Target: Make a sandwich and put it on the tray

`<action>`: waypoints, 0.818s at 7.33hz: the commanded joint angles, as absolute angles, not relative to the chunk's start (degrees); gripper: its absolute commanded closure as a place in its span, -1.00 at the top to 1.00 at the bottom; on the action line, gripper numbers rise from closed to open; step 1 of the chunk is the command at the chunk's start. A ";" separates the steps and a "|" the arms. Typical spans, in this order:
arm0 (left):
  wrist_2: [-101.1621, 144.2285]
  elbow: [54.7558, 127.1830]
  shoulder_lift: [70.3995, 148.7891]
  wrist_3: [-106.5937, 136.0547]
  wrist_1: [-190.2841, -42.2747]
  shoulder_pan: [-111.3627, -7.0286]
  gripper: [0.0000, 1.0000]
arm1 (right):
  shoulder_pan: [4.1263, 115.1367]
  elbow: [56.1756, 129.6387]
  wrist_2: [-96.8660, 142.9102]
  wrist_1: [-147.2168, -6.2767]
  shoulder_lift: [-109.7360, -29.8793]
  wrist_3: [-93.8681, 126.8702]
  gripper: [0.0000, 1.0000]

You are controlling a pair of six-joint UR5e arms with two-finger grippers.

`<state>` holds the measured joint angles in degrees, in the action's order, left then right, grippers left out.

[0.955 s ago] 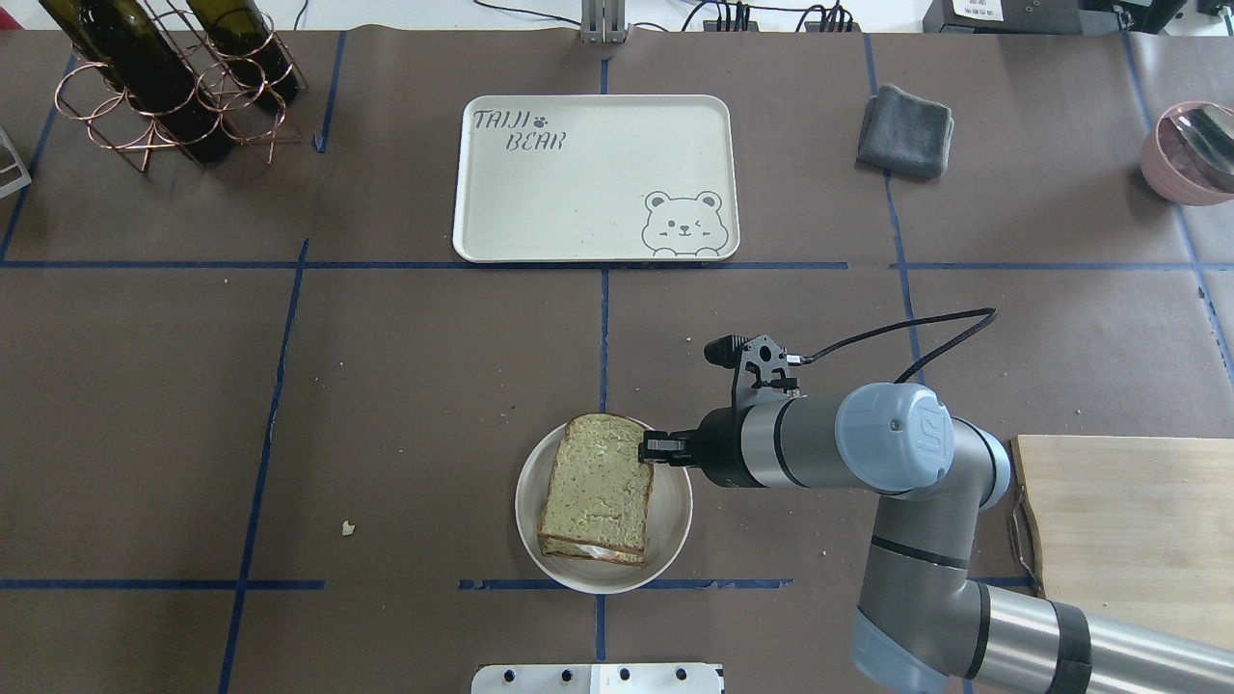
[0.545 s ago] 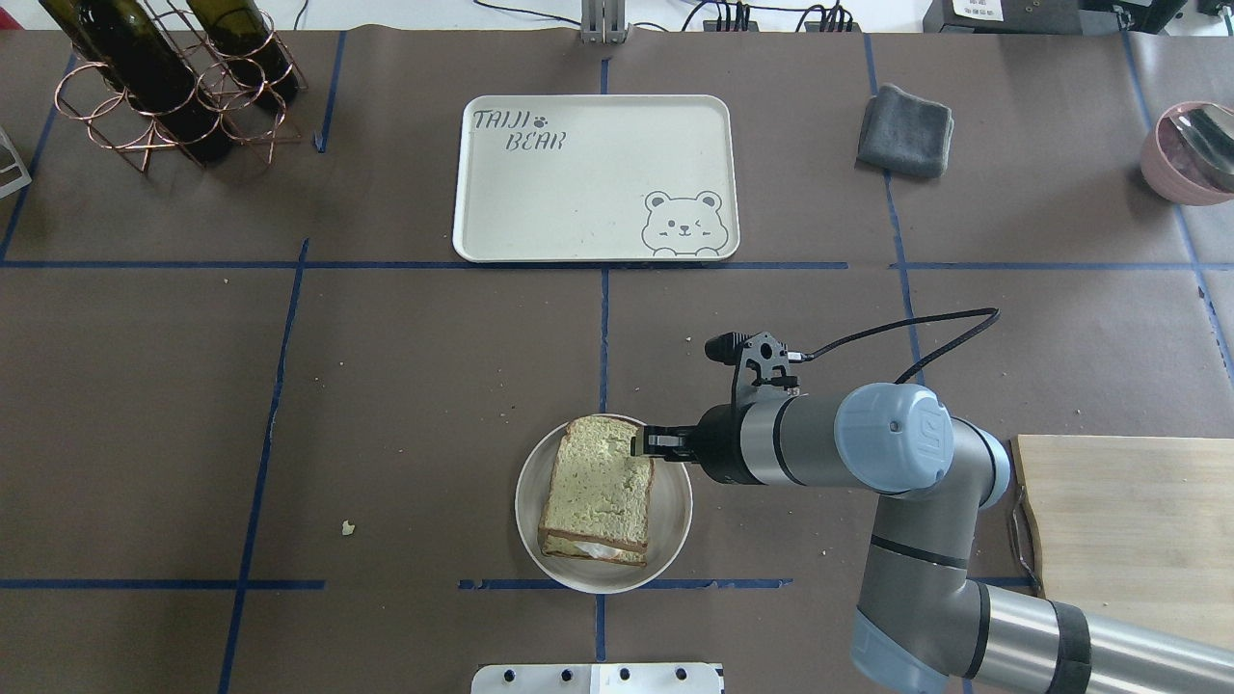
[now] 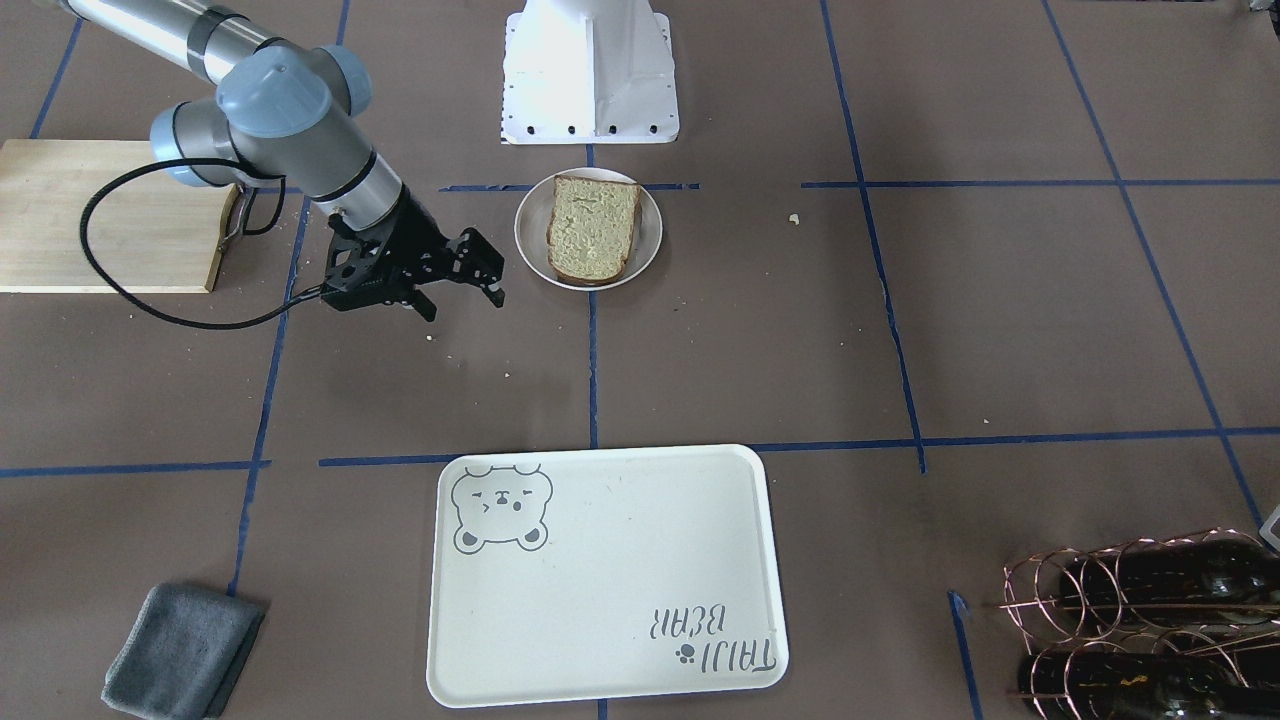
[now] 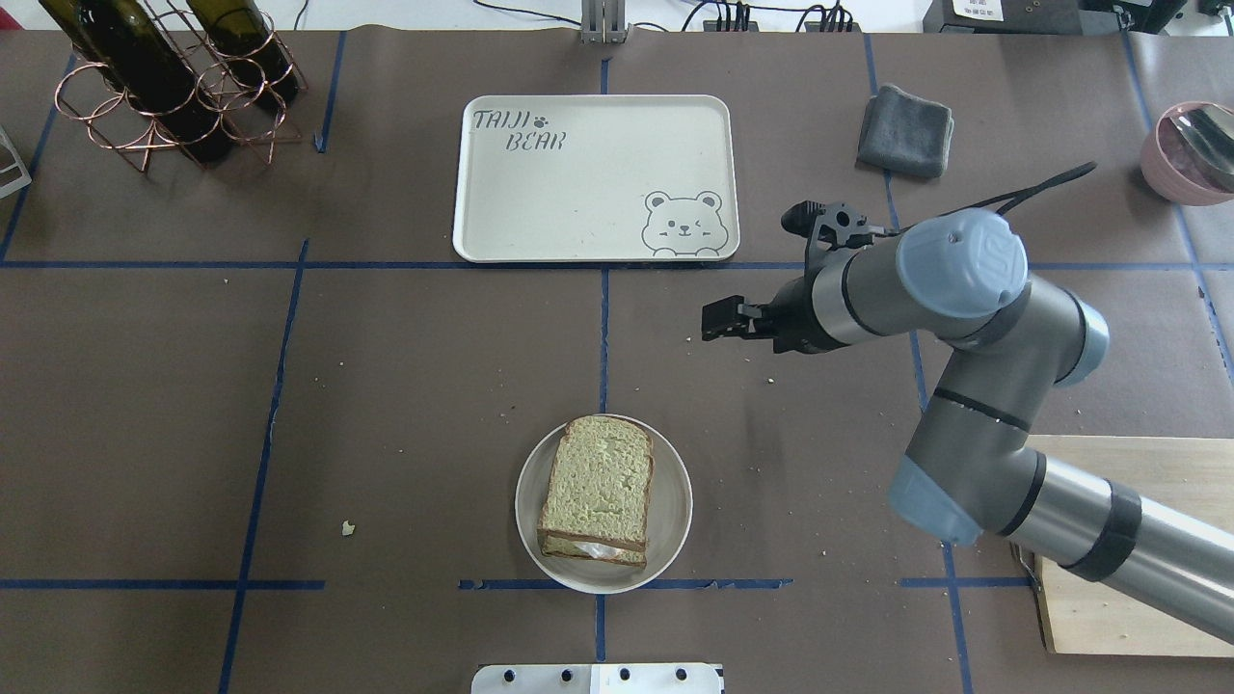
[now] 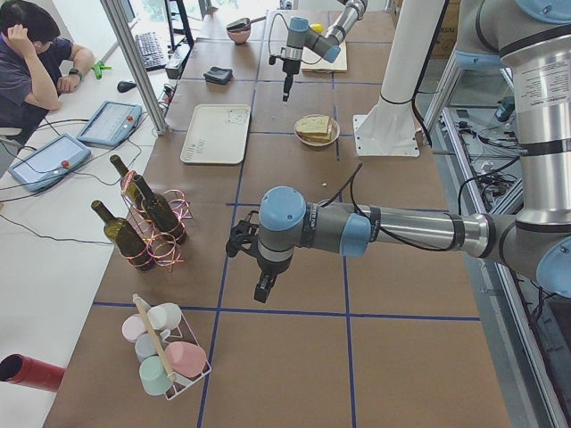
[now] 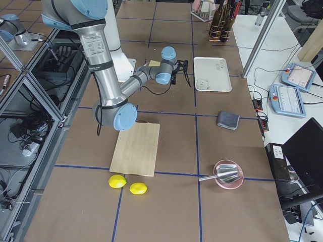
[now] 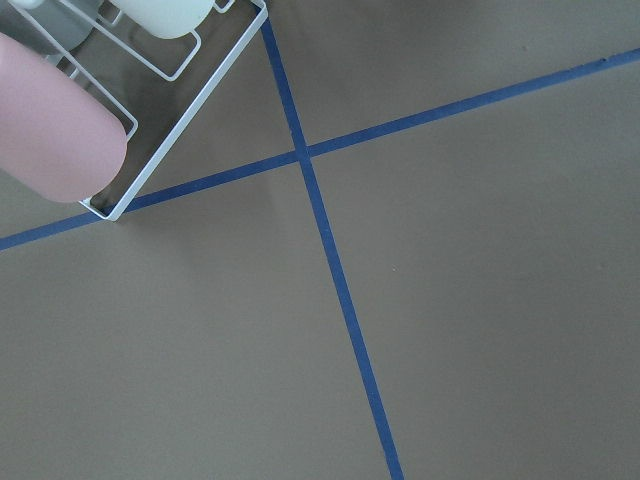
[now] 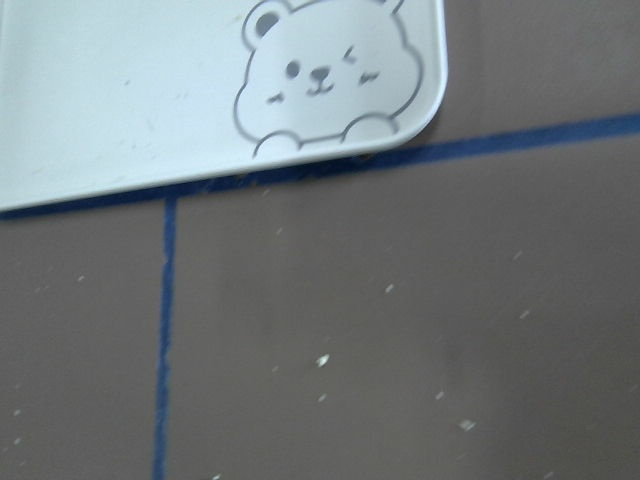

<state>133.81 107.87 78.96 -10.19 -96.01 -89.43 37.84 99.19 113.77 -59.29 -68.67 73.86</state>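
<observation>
The sandwich [image 4: 598, 490], two bread slices with a bit of white egg at the near edge, lies on a small round white plate [image 4: 675, 506]; it also shows in the front-facing view [image 3: 593, 228]. The cream bear tray [image 4: 540, 202] lies bare further out, and its bear corner shows at the top of the right wrist view [image 8: 150, 90]. My right gripper [image 4: 713, 322] hangs open and empty between plate and tray, right of the centre line, with its fingers [image 3: 495, 285] spread. My left gripper [image 5: 264, 287] shows only in the exterior left view, far from these things, so I cannot tell whether it is open or shut.
A wire rack with wine bottles [image 4: 164, 77] stands far left. A grey cloth [image 4: 904, 130] and a pink bowl [image 4: 1191, 149] are far right. A wooden cutting board [image 4: 1138, 540] lies near right, with two lemons [image 6: 128, 185] beyond it. A mug rack [image 5: 165, 357] stands near my left arm.
My right gripper has left the sandwich's far right corner and moved away from the plate toward the tray's right side. The sandwich stays on the plate.
</observation>
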 commanded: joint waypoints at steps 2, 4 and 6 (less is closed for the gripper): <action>133.68 108.46 90.31 -9.76 -95.98 -88.42 1.00 | 53.83 99.75 123.38 -72.65 -73.45 46.86 1.00; 134.91 107.76 90.70 -9.50 -110.46 -88.33 1.00 | 65.58 99.93 128.11 -73.56 -83.45 26.03 1.00; 143.41 108.80 91.14 5.18 -112.76 -86.50 1.00 | 78.52 100.11 133.57 -80.98 -88.67 7.03 1.00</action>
<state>139.26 107.97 90.65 -4.02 -110.46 -87.89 70.58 100.04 130.33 -76.03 -85.37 18.93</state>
